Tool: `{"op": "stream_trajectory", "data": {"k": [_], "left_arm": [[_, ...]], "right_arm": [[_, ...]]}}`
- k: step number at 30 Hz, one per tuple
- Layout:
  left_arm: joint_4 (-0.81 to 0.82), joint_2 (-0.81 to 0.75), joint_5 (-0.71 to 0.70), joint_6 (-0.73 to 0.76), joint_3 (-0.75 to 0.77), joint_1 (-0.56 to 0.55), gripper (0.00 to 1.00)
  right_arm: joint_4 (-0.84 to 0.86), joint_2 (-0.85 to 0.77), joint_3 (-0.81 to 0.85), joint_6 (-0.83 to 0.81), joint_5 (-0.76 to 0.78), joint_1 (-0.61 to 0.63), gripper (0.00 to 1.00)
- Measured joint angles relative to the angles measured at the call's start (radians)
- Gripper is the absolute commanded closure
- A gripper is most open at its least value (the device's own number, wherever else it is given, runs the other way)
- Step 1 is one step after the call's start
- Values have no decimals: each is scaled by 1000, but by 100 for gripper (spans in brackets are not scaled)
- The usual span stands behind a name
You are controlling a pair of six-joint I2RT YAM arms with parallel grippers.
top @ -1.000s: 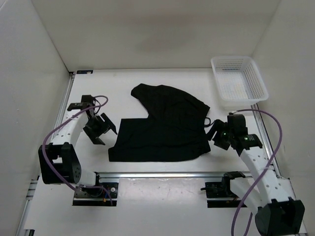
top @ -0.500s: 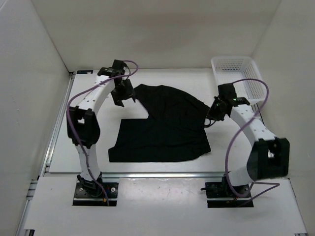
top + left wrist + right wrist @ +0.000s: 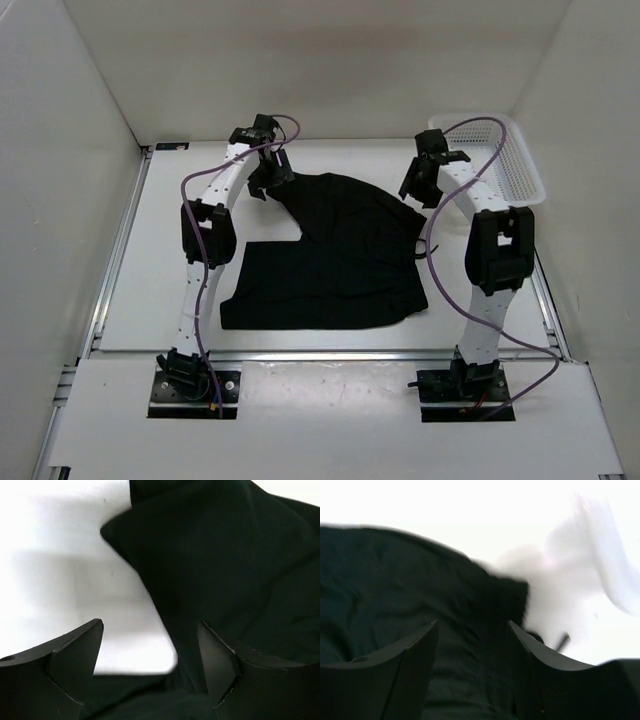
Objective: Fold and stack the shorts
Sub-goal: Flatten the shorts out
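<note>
The left claw (image 3: 266, 182) hangs near the far edge of the counter (image 3: 150, 260), left of centre, with its two fingers (image 3: 70, 665) spread wide and holding nothing; it is poised right over the far-left corner of the shorts (image 3: 335, 255), most likely so it can drop and pinch that corner, though whether it touches the cloth I cannot tell; the shorts lie in the middle of the counter, black and limp, the near part spread flat toward the near edge and the far part bunched into a rounded lobe reaching toward the far edge, so they look not yet folded; a thin drawstring (image 3: 421, 247) loops out at their right side; the right claw (image 3: 414, 186) hangs at a matching spot right of centre, fingers likewise parted and empty, above the far-right corner of the cloth, which suggests both corners are meant to be taken together and drawn toward the near edge; the white basket (image 3: 527, 165) sits in the far-right corner, just beside the right arm, apart from the shorts.
</note>
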Motion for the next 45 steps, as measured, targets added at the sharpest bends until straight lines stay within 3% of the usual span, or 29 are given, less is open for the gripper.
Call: {"op": "stream_trajectory", "data": {"k": [3,4,8,9,12,14,16,18,25,34,36,39,41,45], "left_arm": [[25,50,29,1,8,13,13],[34,68,41,1,9,19,21],[69,112,93,-8,9,43,69],[76,119,108,-6,9,49,89],[97,122,134,-6,9,63,90],[111,119,145,-6,10,71,90],[126,113,150,-7,6,76,90],[141,90,154,-7,-23,83,90],[154,-97,130,13,-187,98,90],[175,-560,51,40,-586,122,90],[170,-566,39,44,-560,121,71],[147,-441,31,54,-390,103,18],[152,-295,43,49,-220,87,11],[157,-32,71,22,-29,67,11]], "right_arm": [[-5,76,79,-12,18,13,36],[-13,102,103,-18,24,17,36],[-30,183,167,-50,39,21,36],[-33,198,177,-60,41,22,36],[-42,234,195,-85,47,26,42],[-43,254,201,-101,47,28,53],[-43,270,203,-123,45,31,83],[-43,277,202,-133,40,36,100],[-10,216,109,-140,44,57,100],[6,-20,-48,-162,81,123,100],[7,-36,-60,-163,85,135,100],[6,-33,-66,-164,87,136,100],[6,-33,-66,-164,87,136,100],[4,-31,-66,-164,88,136,100]]}}
